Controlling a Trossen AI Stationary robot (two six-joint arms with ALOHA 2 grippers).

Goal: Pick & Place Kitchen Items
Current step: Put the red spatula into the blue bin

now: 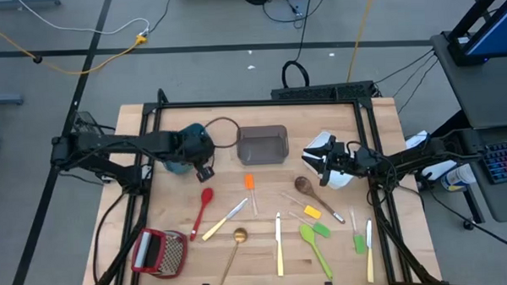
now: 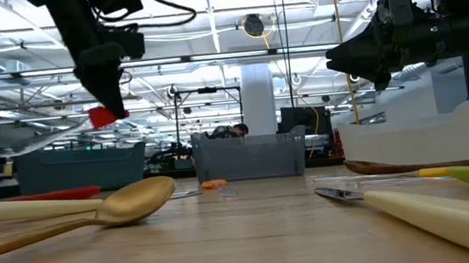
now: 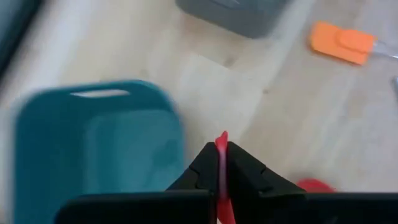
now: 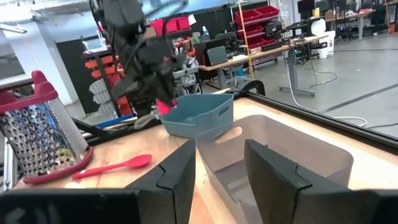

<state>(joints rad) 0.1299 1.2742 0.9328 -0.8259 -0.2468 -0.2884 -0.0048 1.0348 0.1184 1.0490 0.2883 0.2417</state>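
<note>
Several utensils lie along the near edge of the table [image 1: 126, 121]: a gold spoon [image 1: 234, 246], two cream-handled knives [image 1: 279, 243], green spatulas [image 1: 314, 242], and a red-framed grater [image 1: 159, 251] at seven o'clock. Mid-table sit a red spoon [image 1: 202, 208], a wooden spoon [image 1: 310, 191] and an orange spatula [image 1: 250, 183]. Farther back, the grey bin [image 1: 262, 145] stands at twelve o'clock, the teal bin [image 3: 93, 143] at ten, largely covered by the left arm. The left gripper [image 3: 222, 168] hangs above the teal bin's edge, jaws clamped on a thin red utensil [image 3: 221, 149]. The right gripper [image 4: 217, 168], at three o'clock above the white bin [image 2: 422, 136], holds nothing, jaws partly apart.
</note>
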